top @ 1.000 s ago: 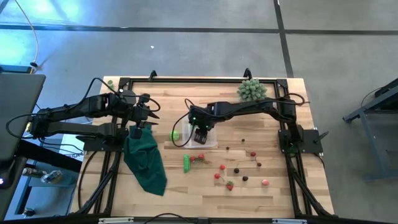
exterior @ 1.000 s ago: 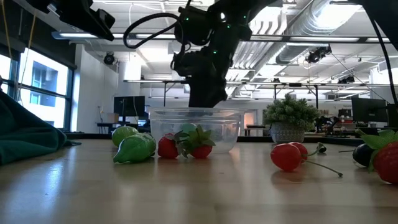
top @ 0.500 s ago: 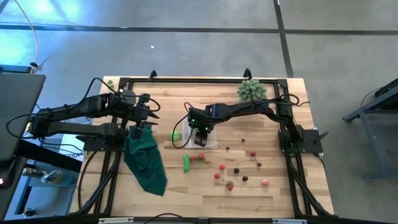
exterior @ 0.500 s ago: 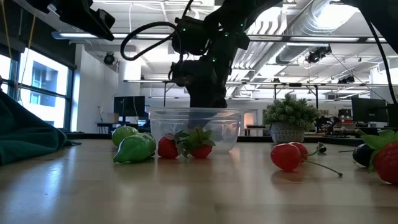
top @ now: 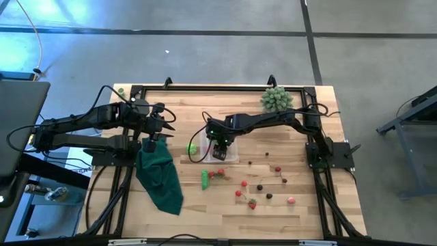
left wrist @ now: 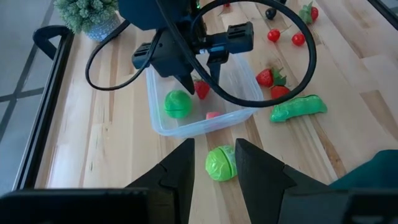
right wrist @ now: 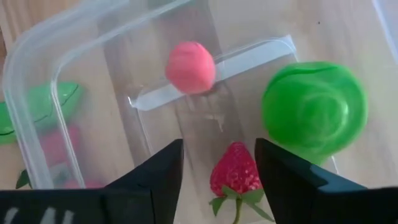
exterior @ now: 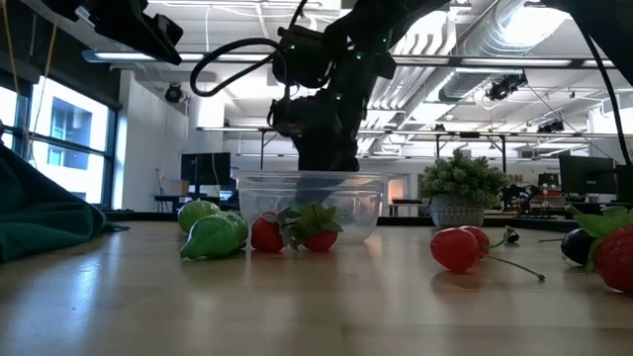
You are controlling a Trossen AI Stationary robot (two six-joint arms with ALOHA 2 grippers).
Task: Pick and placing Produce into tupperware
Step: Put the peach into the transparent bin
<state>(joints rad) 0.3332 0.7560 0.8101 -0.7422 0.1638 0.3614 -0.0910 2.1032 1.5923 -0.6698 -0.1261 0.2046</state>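
Note:
The tupperware point(left wrist: 155, 118) stands mid-table, clear and square. My right gripper point(right wrist: 219, 152) points down into it, open, with a red strawberry point(right wrist: 235, 173) low between its fingertips. Also inside are a green ball point(right wrist: 314, 109) and a pink ball point(right wrist: 189, 67). Outside lie a green ball point(left wrist: 219, 163), a green pod point(left wrist: 297, 109) and two strawberries point(left wrist: 266, 77). More produce point(top: 263, 188) is scattered toward the near right. My left gripper point(left wrist: 214, 149) waits partly open above the table's left part, holding nothing. My right gripper comes from above, its fingers on either side of the strawberry point(right wrist: 236, 168) inside the tupperware. The strawberry's leafy end points back toward the gripper. Whether a finger touches it, I cannot tell.
A dark green cloth point(top: 160, 176) lies over the table's near left. A pale green spiky plant point(top: 276, 99) stands at the far right. Black frame rails point(top: 314, 147) run along the table's sides. Bare wood shows between the tupperware and the far edge.
My right gripper has sunk a little deeper into the tupperware and opened wider.

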